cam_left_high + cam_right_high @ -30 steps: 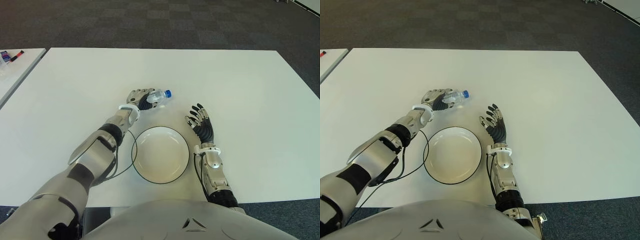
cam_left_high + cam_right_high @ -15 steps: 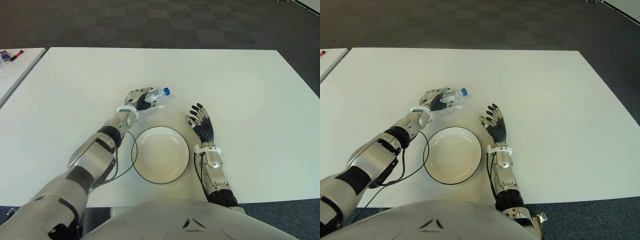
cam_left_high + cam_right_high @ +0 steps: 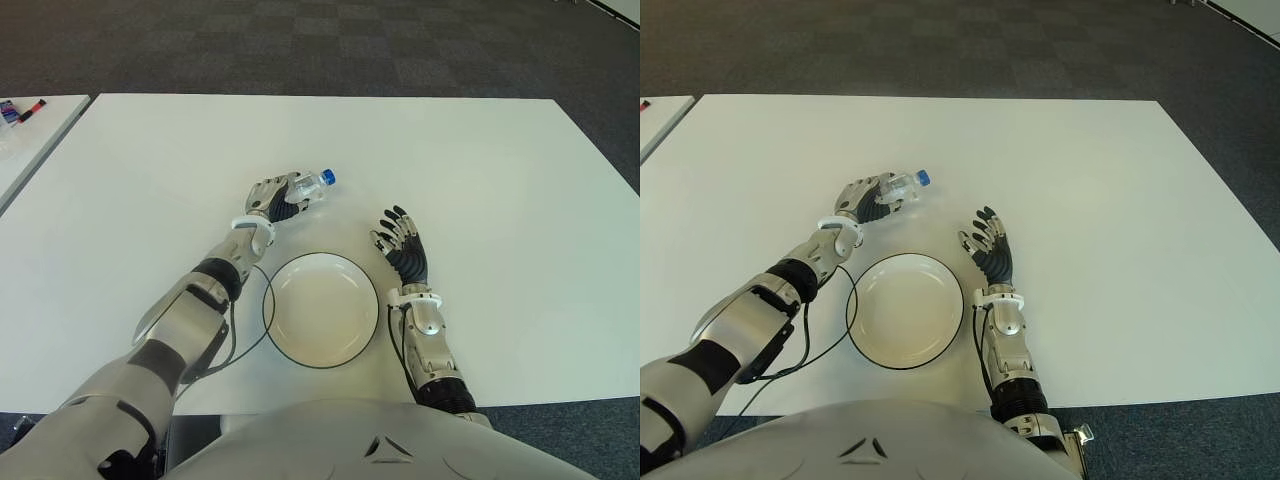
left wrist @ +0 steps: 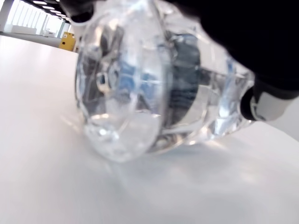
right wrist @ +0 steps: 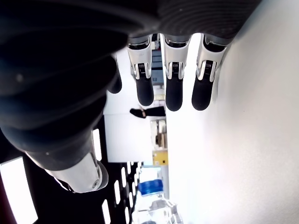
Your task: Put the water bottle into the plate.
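Left hand (image 3: 272,199) is seen closed around the clear plastic water bottle with a blue cap (image 3: 310,186); fingers are wrapped over the bottle body. The bottle is held lying roughly on its side, cap end pointing away from the robot and toward its right. In the left wrist view the bottle base (image 4: 122,93) is seen low over the white rectangular table (image 3: 500,180), with the curled dark fingers above it; whether the bottle touches the table surface cannot be told.

The hand and bottle are located beyond the round white plate with a thin dark rim (image 3: 320,309), toward its far-left side, apart from the rim. The bottle is not in the plate. A thin black cable (image 3: 240,335) is seen running along the left forearm and curving by the plate's left edge.

Right hand (image 3: 404,246) is shown just to the right of the plate, fingers extended and slightly spread, nothing held. In the right wrist view 3 straight fingertips (image 5: 174,95) are visible over the table.

A second white table (image 3: 35,135) is visible at the far left, carrying small markers (image 3: 25,108).
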